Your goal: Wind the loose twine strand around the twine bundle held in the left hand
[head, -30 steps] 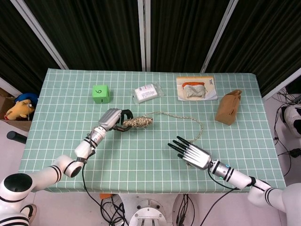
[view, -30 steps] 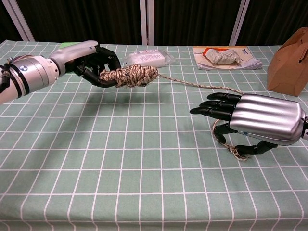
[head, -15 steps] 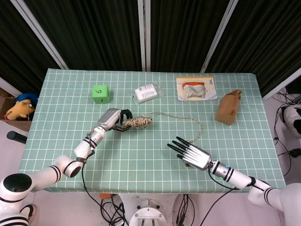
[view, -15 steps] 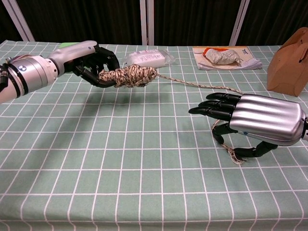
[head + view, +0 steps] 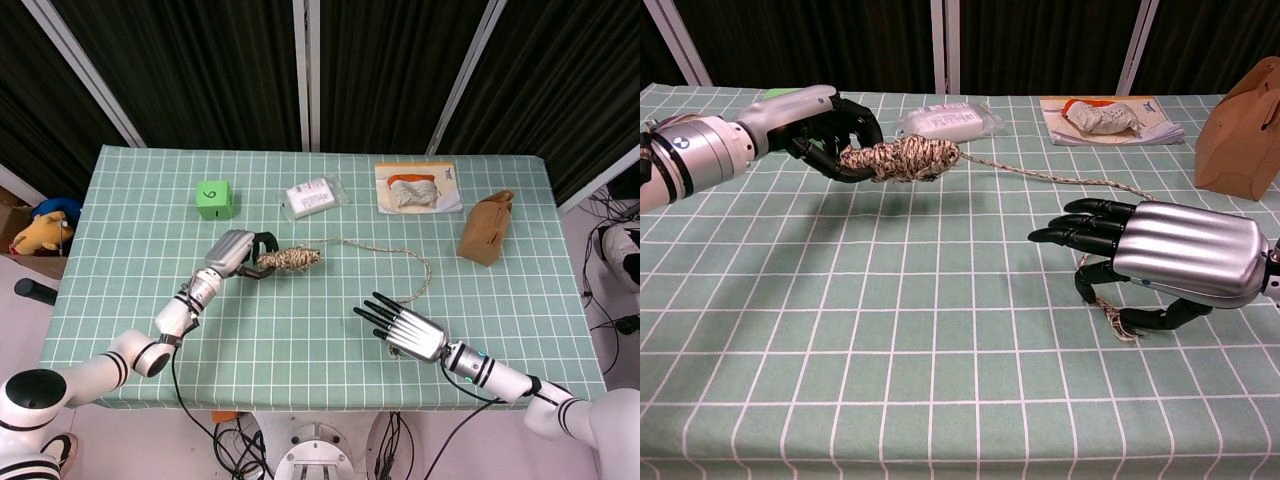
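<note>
My left hand grips the left end of the twine bundle and holds it level above the green checked cloth. From the bundle's right end the loose strand runs right across the table, then curves down towards my right hand. That hand hovers palm down with its fingers stretched out to the left and its thumb tucked underneath. The strand's frayed end lies under the palm beside the thumb; no pinch on it shows.
At the back stand a green cube, a white packet and a flat printed pack. A brown paper bag stands at the right. The table's front edge is close to my right hand.
My right hand has slid a little left and nearer the front edge, and the strand's end has moved left with it. The left hand and bundle have shifted slightly left.
</note>
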You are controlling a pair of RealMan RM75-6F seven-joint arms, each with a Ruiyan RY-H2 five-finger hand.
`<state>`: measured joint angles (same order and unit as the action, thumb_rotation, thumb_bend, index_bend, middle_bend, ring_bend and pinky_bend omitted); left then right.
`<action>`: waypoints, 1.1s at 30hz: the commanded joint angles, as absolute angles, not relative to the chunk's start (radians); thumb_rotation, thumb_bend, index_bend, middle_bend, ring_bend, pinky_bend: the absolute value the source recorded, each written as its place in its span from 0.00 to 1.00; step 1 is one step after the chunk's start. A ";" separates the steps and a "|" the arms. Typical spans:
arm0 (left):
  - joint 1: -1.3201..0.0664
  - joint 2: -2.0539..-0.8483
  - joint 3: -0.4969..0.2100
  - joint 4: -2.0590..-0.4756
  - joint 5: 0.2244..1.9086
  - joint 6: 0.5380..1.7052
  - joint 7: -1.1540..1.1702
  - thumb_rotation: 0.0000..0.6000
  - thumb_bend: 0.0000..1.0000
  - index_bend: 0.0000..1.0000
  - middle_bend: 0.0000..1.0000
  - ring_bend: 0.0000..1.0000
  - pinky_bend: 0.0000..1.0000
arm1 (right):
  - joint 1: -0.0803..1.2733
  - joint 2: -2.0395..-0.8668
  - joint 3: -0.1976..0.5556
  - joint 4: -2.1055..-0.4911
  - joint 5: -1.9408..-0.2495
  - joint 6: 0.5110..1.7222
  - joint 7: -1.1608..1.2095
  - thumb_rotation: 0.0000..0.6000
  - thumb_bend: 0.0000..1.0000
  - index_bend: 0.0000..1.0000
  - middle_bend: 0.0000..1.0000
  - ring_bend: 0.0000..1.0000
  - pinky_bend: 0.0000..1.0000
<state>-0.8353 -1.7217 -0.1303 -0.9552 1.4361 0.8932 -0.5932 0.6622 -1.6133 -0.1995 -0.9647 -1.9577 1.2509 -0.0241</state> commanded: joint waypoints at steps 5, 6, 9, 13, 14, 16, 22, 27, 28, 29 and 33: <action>-0.834 -1.723 -0.127 -0.950 1.439 0.892 -0.604 1.00 0.40 0.75 0.73 0.63 0.63 | 0.667 -1.619 -0.199 -0.963 -1.957 1.256 -0.017 1.00 0.39 0.47 0.00 0.00 0.00; -0.834 -1.723 -0.127 -0.950 1.440 0.892 -0.605 1.00 0.40 0.75 0.73 0.63 0.63 | 0.667 -1.620 -0.200 -0.962 -1.956 1.256 -0.017 1.00 0.39 0.48 0.00 0.00 0.00; -0.835 -1.723 -0.127 -0.949 1.441 0.893 -0.605 1.00 0.40 0.75 0.73 0.63 0.63 | 0.665 -1.624 -0.201 -0.957 -1.953 1.255 -0.014 1.00 0.39 0.51 0.00 0.00 0.00; -0.836 -1.724 -0.127 -0.947 1.441 0.891 -0.603 1.00 0.40 0.75 0.73 0.63 0.63 | 0.662 -1.631 -0.205 -0.947 -1.951 1.256 -0.011 1.00 0.39 0.55 0.00 0.00 0.00; -0.836 -1.725 -0.126 -0.945 1.441 0.891 -0.601 1.00 0.40 0.75 0.73 0.63 0.63 | 0.662 -1.632 -0.205 -0.945 -1.951 1.257 -0.010 1.00 0.39 0.56 0.00 0.00 0.00; -0.835 -1.726 -0.125 -0.943 1.441 0.890 -0.598 1.00 0.40 0.75 0.73 0.63 0.63 | 0.662 -1.634 -0.207 -0.940 -1.951 1.258 -0.008 1.00 0.39 0.58 0.00 0.00 0.00; -0.835 -1.726 -0.126 -0.943 1.441 0.893 -0.598 1.00 0.40 0.75 0.73 0.63 0.63 | 0.661 -1.637 -0.209 -0.933 -1.951 1.266 -0.002 1.00 0.38 0.62 0.00 0.00 0.00; -0.834 -1.724 -0.127 -0.948 1.439 0.891 -0.607 1.00 0.40 0.75 0.73 0.63 0.63 | 0.657 -1.642 -0.210 -0.925 -1.950 1.278 0.005 1.00 0.37 0.68 0.00 0.00 0.00; -0.834 -1.723 -0.127 -0.949 1.439 0.890 -0.610 1.00 0.40 0.75 0.73 0.63 0.63 | 0.656 -1.643 -0.210 -0.922 -1.950 1.281 0.007 1.00 0.37 0.69 0.00 0.00 0.00; -0.834 -1.723 -0.127 -0.949 1.439 0.889 -0.611 1.00 0.40 0.75 0.73 0.63 0.63 | 0.655 -1.644 -0.209 -0.920 -1.950 1.285 0.009 1.00 0.36 0.69 0.00 0.00 0.00; -0.833 -1.721 -0.127 -0.950 1.439 0.888 -0.618 1.00 0.40 0.75 0.73 0.63 0.63 | 0.651 -1.649 -0.207 -0.913 -1.950 1.302 0.017 1.00 0.36 0.73 0.02 0.00 0.00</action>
<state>-0.8330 -1.7206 -0.1271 -0.9502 1.4385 0.8877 -0.6179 0.6522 -1.6476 -0.2075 -0.9141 -1.9498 1.3005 0.0159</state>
